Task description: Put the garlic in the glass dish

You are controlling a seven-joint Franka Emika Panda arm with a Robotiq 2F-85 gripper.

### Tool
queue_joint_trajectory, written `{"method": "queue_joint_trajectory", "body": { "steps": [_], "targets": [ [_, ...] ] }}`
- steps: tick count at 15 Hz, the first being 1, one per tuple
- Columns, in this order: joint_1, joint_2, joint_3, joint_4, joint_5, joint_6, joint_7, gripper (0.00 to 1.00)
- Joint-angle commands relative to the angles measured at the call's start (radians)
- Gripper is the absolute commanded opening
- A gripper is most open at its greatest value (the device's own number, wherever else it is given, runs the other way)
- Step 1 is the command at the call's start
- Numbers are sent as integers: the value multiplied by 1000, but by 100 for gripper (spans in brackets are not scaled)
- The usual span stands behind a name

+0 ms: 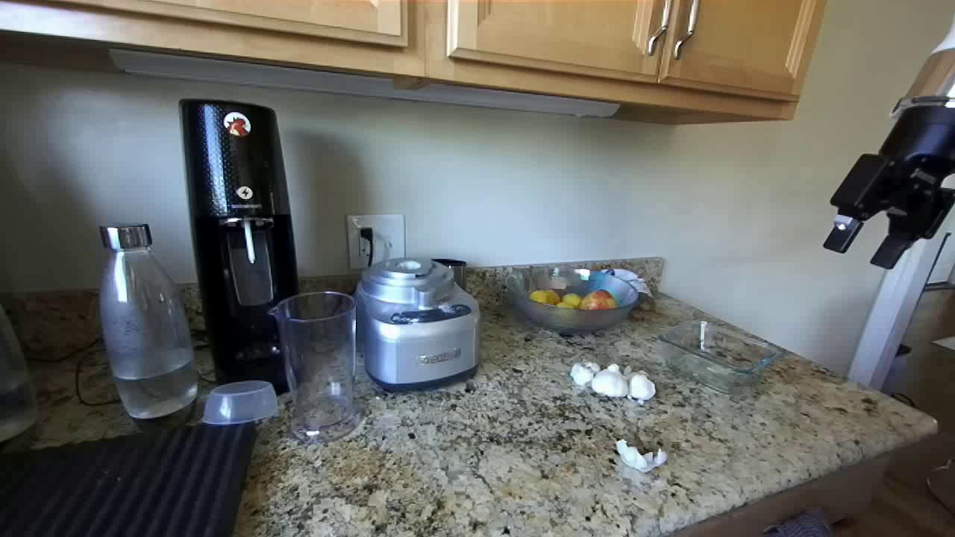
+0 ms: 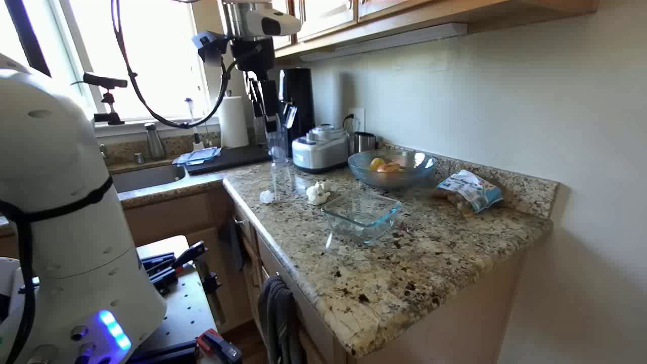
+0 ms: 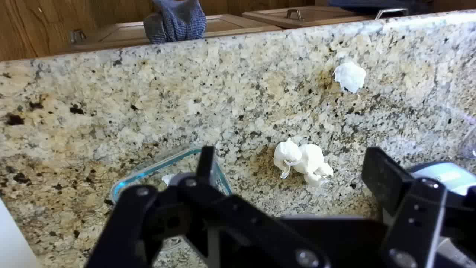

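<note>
The garlic [image 1: 610, 380] is a small cluster of white bulbs on the granite counter; it also shows in another exterior view [image 2: 317, 193] and in the wrist view [image 3: 308, 162]. A separate white, papery garlic piece [image 1: 640, 456] lies nearer the counter's front edge, also in the wrist view [image 3: 350, 77]. The clear glass dish [image 1: 720, 362] looks squarish with a teal rim; it stands beside the cluster [image 2: 361, 222]. In the wrist view, the dish [image 3: 148, 172] is partly hidden by a finger; a whitish spot inside is unclear. My gripper [image 1: 865, 246] is open and empty, high above the counter [image 3: 292, 163].
A large glass bowl [image 2: 391, 174] with fruit stands at the back near the wall. A silver food processor [image 1: 421, 335], a clear pitcher [image 1: 321, 365] and a black soda machine [image 1: 239, 246] stand farther along. A blue-white bag [image 2: 470, 189] lies near the wall. Cabinets [image 1: 552, 37] hang above.
</note>
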Motion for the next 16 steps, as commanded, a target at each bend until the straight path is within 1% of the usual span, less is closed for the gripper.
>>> {"method": "queue_joint_trajectory", "body": {
  "steps": [1, 9, 12, 16],
  "targets": [
    [-4, 2, 3, -5, 2, -6, -2, 100],
    [-4, 12, 3, -15, 2, -6, -2, 100],
    [2, 65, 18, 24, 3, -21, 15, 100],
    [14, 202, 54, 96, -12, -1, 6, 100]
  ]
}}
